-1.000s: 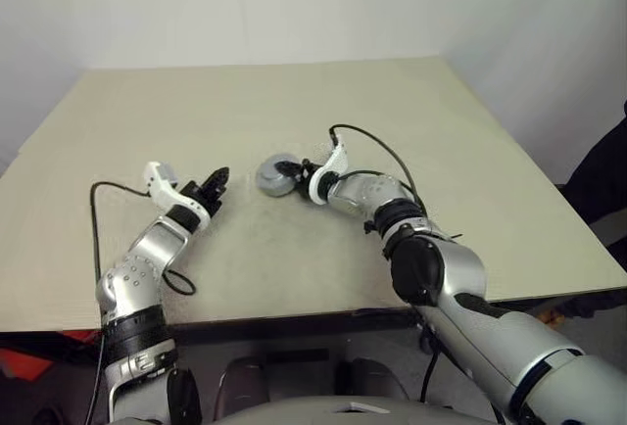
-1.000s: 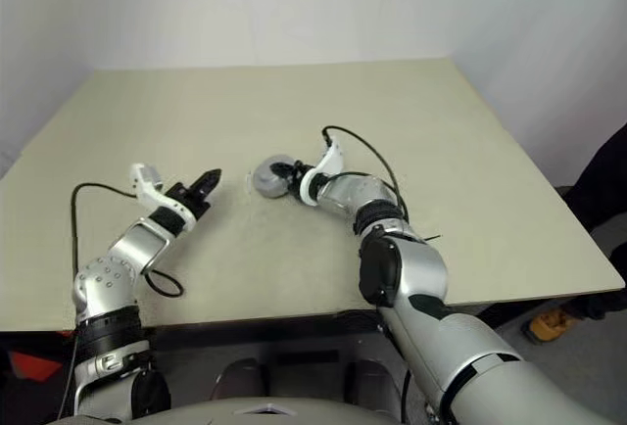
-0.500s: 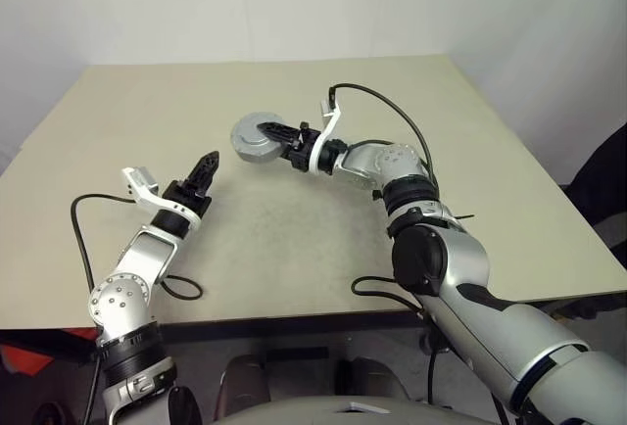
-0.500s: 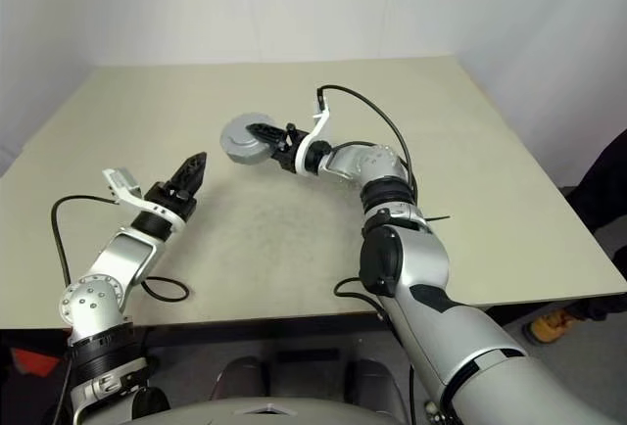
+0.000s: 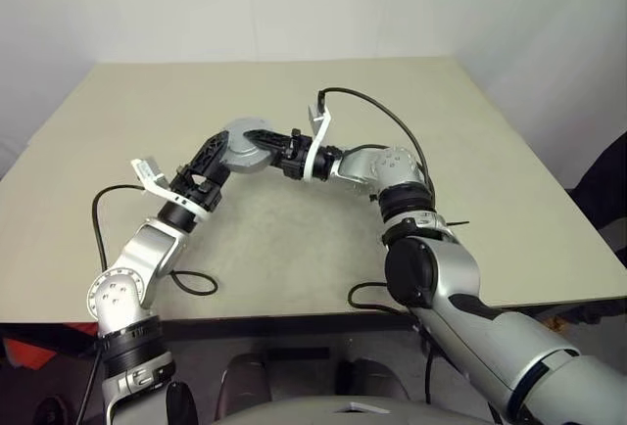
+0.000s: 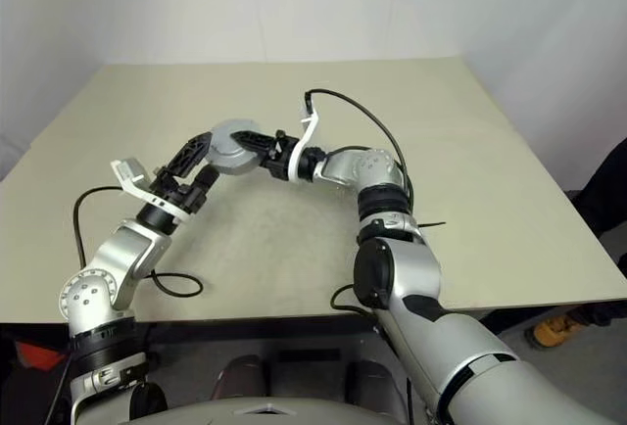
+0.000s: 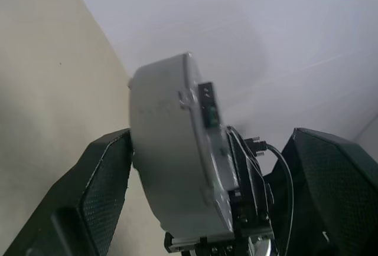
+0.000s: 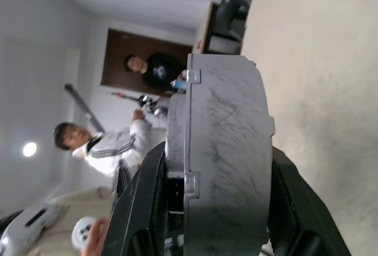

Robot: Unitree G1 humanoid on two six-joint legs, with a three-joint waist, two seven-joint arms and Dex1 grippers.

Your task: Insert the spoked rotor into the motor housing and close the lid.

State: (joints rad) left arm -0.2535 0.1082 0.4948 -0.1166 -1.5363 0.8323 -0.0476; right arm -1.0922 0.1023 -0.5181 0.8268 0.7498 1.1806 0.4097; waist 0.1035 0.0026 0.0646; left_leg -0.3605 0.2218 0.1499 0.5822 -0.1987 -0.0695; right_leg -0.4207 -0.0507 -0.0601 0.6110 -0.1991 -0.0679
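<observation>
Motor housing [image 5: 245, 146]: round grey cylinder, held clear above the bench [image 5: 470, 141], at about 11 o'clock from bench centre in the head view. Only its plain grey wall and flat face show; windings not visible from here.

Right tool [image 5: 257, 141]: clamped on the housing, one finger on each flat face, pointing toward the robot's left. The right wrist view shows the housing [image 8: 221, 156] edge-on, filling the gap between both pads.

Left tool [image 5: 206, 156]: fingers spread wide, just beside the housing at its 8 o'clock. In the left wrist view the housing [image 7: 177, 161] sits between the two fingers; one finger looks touching or nearly so, the other stands apart. Holding nothing.

Spoked rotor: not located on the visible bench.

Step, as judged: a handover or two-handed steadying of the housing in mid-air.

Risk 1: right tool lets go before the left has closed, and the housing drops to the bench.

Risk 2: left fingers close off-centre on the curved wall, so the housing twists or squirts out.

Risk 3: left fingers close onto the right tool's fingers or cable [image 5: 377, 117], jamming the pass.

Risk 4: housing ends up tilted, leaving the rotor seat facing the wrong way.
</observation>
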